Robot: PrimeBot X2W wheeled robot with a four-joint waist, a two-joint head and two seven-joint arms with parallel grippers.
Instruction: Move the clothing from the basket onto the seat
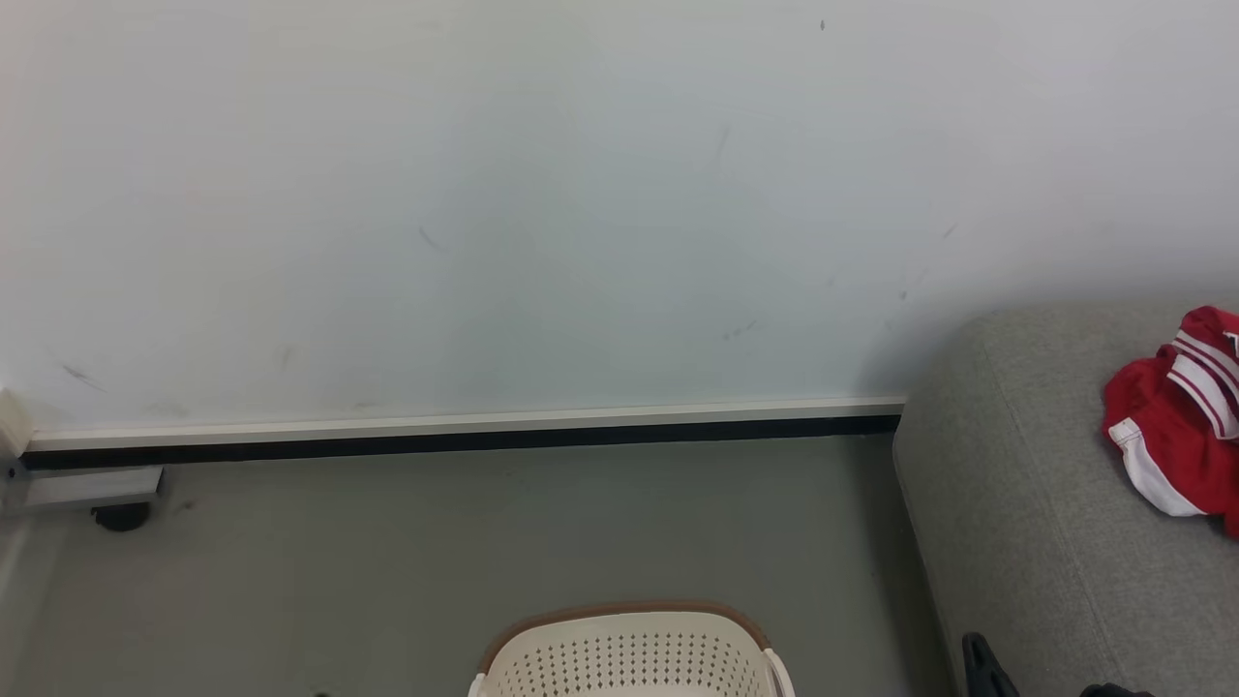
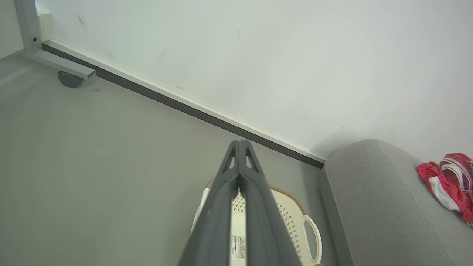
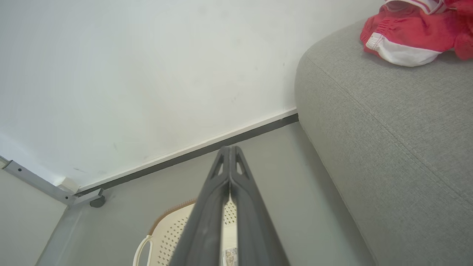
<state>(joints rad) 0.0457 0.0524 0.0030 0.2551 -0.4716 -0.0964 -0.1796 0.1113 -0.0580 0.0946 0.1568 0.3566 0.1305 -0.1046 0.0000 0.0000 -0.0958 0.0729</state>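
Sitting inside the basket (image 2: 293, 221): one illegible label (image 2: 238, 246).

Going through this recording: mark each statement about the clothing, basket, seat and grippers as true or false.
1. The red clothing lies on the grey seat. True.
2. The basket stands on the seat. False: it stands on the floor beside the seat.
3. The left gripper is shut, its fingers together with nothing between them. True.
4. The right gripper is open wide around the clothing. False: it is shut and empty, and the clothing lies apart from it, up on the seat.
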